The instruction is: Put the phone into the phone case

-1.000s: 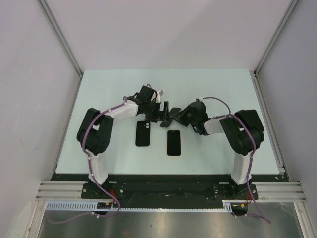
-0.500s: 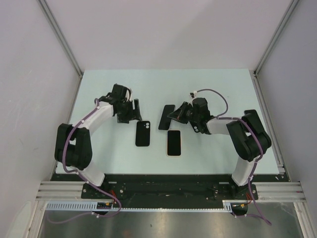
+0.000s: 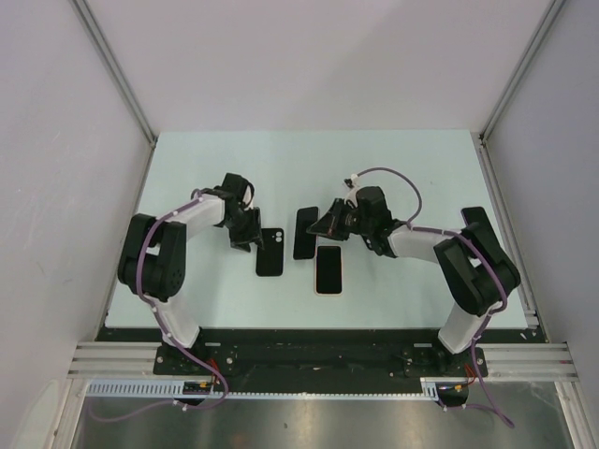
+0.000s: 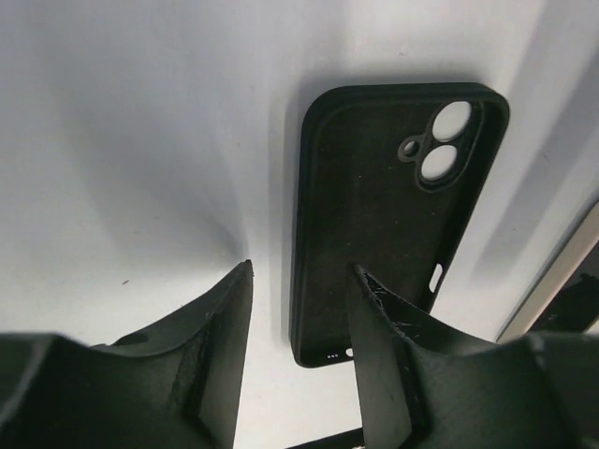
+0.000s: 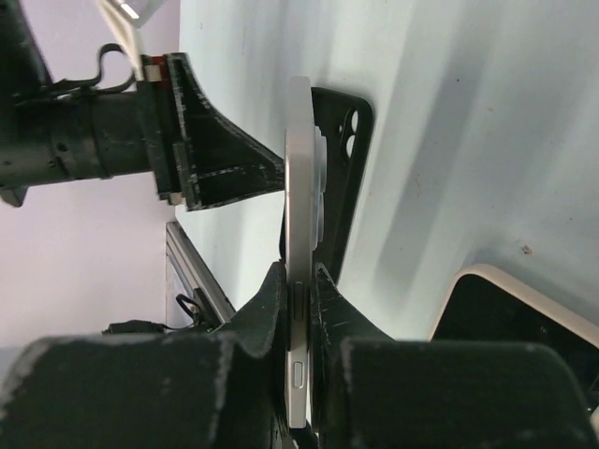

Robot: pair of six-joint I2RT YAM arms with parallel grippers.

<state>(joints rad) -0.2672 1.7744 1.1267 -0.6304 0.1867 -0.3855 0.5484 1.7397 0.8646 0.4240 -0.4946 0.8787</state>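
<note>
Top external: pinches phone (image 3: 306, 232) on edge in right gripper (image 3: 318, 227) just beside case (image 3: 270, 253), poses left gripper (image 3: 247, 239) part-spread at flat case's edge (gripping nothing, seemingly), leaves insertion itself wholly undone.

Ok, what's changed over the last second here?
The left gripper backed off leftward from the phone, then came down beside the case, closing but still empty. The right gripper, clamped on the phone throughout, carried it slightly left and nearer the arms' bases. The case and the second phone stayed put on the table.
</note>
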